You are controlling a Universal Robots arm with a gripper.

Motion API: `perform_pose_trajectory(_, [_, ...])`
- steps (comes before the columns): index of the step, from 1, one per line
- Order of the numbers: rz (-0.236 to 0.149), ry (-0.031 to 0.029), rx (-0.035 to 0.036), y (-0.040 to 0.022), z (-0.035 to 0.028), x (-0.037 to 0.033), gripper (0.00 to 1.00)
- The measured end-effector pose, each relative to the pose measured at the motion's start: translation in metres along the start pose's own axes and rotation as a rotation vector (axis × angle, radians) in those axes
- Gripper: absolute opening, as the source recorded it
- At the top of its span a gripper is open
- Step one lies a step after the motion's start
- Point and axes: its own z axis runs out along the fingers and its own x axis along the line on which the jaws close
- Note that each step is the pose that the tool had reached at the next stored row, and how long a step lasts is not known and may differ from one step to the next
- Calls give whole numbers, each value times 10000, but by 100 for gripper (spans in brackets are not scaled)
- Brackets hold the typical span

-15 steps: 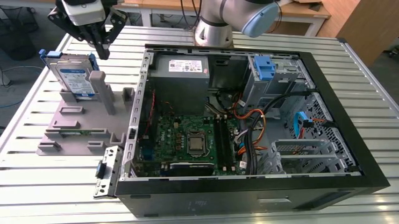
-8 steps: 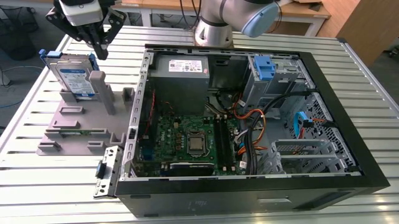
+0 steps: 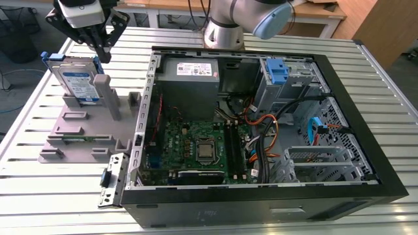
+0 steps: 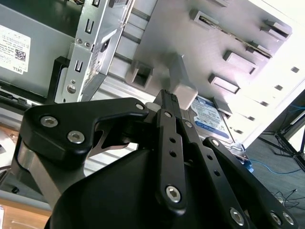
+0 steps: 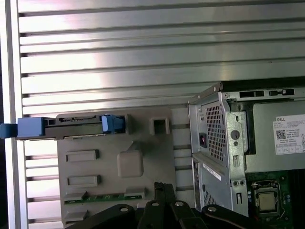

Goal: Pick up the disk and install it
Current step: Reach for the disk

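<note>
**Disk (image 3: pixel 77 83), flat silver metal with blue side rails, on edge in its rack**

The disk stands upright in a slot at the end of a grey plastic fixture tray (image 3: pixel 78 134), the far end as the exterior view has it. Its white-and-blue label faces out. The tray lies on the slatted aluminium table (image 3: pixel 39 196), just beside the open black computer case (image 3: pixel 261 210), on the exterior view's left of it. The black two-fingered gripper (image 3: pixel 103 53) hangs above the tray, near the disk's top edge but not touching it. Its jaws are drawn together with nothing between them. In the first wrist view the disk (image 5: pixel 71 127) shows edge-on, with blue rail ends showing along it, and the gripper (image 5: pixel 163 187) sits apart from it over the tray's other side.
</note>
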Motion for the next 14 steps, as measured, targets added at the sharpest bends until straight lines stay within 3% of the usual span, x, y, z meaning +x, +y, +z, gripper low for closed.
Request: perform_pose_trajectory(14, [0, 1, 0, -19, 35, 228, 11])
